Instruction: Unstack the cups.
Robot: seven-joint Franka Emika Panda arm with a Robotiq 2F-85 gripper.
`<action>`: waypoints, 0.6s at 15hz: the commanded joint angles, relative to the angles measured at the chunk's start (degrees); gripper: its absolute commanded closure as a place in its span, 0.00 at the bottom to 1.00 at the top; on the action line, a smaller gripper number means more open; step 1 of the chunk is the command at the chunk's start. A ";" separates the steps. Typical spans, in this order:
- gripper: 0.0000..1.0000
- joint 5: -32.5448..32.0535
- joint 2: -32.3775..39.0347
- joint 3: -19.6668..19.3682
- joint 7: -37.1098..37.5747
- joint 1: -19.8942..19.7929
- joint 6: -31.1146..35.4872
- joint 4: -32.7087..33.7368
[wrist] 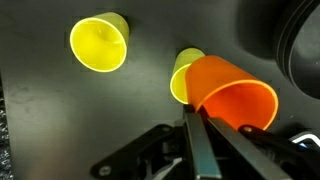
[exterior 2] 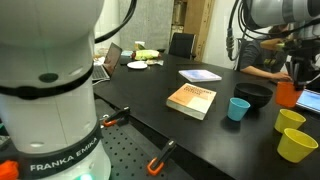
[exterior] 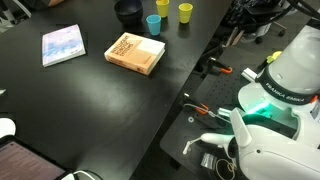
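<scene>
Your fingers [wrist: 200, 150] are clenched on the rim of the orange cup [wrist: 235, 95], whose open mouth shows a bare inside. On the dark surface [wrist: 40, 110], the left yellow cup [wrist: 100, 43] stands open and bare inside. The second yellow cup [wrist: 183, 70] is partly hidden behind the orange cup. The light blue cup [exterior 2: 238, 108] stands just beside the dark bowl [exterior 2: 253, 95].

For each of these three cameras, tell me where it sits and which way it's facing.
Exterior view: high, looking down the black table toward the blue cup; robot base at right.
Exterior view: low beside the robot base, looking along the table; base fills the left.
Wrist view: on the wrist, looking down past the gripper, shut on the orange cup.
Shared: both exterior views show the blue cup.
</scene>
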 commanded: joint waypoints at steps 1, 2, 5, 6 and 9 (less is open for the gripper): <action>0.99 -2.07 -8.01 1.44 -1.52 1.71 2.34 -10.45; 0.99 -2.70 -9.26 1.52 -1.03 2.15 2.69 -12.84; 0.99 -4.46 -12.49 1.76 -0.47 2.72 3.54 -19.03; 0.99 -6.25 -13.26 1.12 0.39 3.04 3.81 -20.78; 0.99 -9.74 -16.71 0.64 1.35 2.53 3.73 -25.53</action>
